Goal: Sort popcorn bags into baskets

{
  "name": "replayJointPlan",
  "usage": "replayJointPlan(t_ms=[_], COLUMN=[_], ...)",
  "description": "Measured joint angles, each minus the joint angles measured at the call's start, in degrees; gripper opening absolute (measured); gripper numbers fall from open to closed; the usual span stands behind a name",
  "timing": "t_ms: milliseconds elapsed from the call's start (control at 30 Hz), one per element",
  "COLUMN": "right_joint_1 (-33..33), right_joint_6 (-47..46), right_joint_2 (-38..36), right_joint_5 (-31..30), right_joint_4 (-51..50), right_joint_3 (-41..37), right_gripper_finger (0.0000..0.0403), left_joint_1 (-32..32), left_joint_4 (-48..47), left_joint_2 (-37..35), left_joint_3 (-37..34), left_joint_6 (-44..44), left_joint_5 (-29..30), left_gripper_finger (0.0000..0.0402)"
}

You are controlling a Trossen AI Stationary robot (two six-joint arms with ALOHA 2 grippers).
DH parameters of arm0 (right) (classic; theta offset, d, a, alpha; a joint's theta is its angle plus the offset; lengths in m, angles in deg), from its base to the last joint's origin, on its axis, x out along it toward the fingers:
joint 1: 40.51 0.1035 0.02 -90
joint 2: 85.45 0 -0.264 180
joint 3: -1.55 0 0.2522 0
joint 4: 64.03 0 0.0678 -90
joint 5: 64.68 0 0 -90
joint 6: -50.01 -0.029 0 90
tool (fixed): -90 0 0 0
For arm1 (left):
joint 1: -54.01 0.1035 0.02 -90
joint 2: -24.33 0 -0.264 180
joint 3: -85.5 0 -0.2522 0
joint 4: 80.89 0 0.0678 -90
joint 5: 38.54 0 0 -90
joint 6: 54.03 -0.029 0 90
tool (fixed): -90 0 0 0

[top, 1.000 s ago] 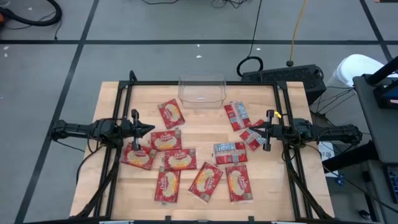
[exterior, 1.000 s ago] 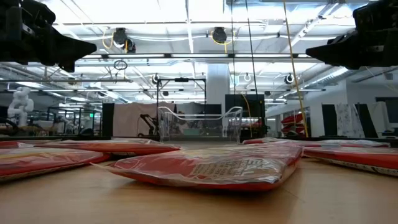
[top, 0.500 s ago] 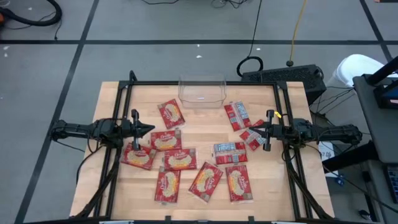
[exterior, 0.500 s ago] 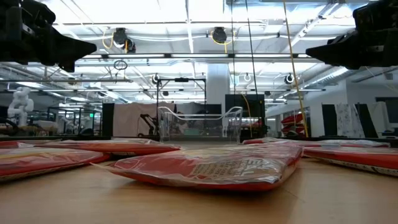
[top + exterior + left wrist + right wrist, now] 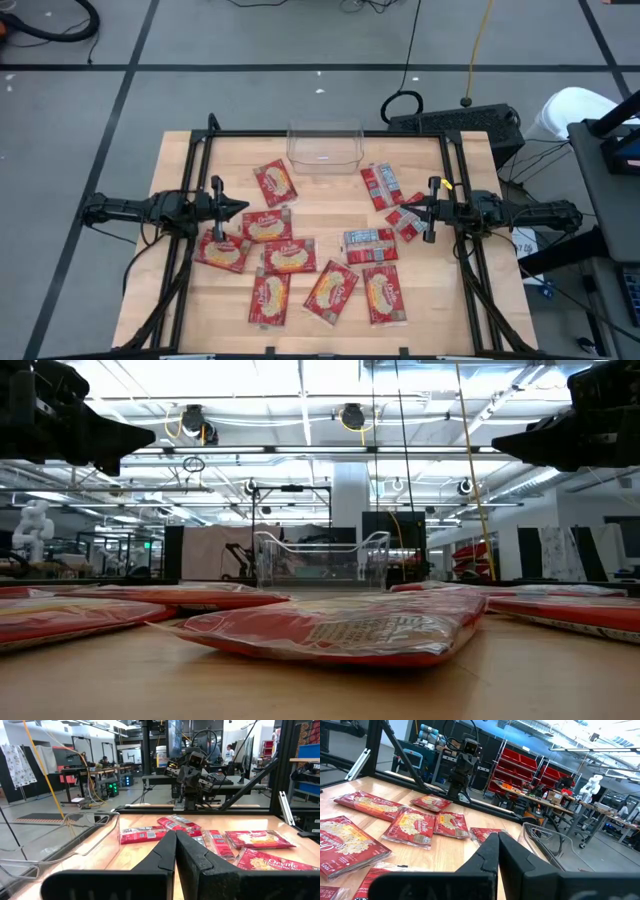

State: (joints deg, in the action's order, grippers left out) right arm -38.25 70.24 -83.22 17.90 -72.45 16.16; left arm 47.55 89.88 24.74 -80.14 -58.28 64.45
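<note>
High view: nothing sorted yet, by the look of it. The clear bin sits at the far edge of the table with no packet inside. All the popcorn bags lie flat on the wood, about a dozen, most in a cluster on the near half, a few toward the right with printed backs up. The left gripper hangs at the left side, fingers pressed together, holding nothing. The right gripper mirrors it on the right, also closed and empty. So the whole job is left.

Low view: the bin is thin see-through plastic with rounded corners. The bags are glossy crinkled film, slightly puffed, red with a pale panel. The tabletop is smooth light wood.

Left wrist view: fingers meet in a closed wedge. The bin wall is near, red packets beyond.

Right wrist view: fingers closed likewise, packets fanned out on the wood, the bin rim just beside.
</note>
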Motion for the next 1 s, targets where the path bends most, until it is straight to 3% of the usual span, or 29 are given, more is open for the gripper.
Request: replayJointPlan(t_ms=[1000], right_joint_1=[-0.02], right_joint_6=[1.48], right_joint_2=[0.00], right_joint_5=[-0.02], right_joint_4=[0.02], right_joint_3=[0.01], right_gripper_finger=[0.0000], left_joint_1=[0.00], left_joint_4=[0.60], left_joint_2=[0.02], left_joint_3=[0.00], left_joint_6=[-0.37], left_joint_5=[0.01], left_gripper_finger=[0.0017])
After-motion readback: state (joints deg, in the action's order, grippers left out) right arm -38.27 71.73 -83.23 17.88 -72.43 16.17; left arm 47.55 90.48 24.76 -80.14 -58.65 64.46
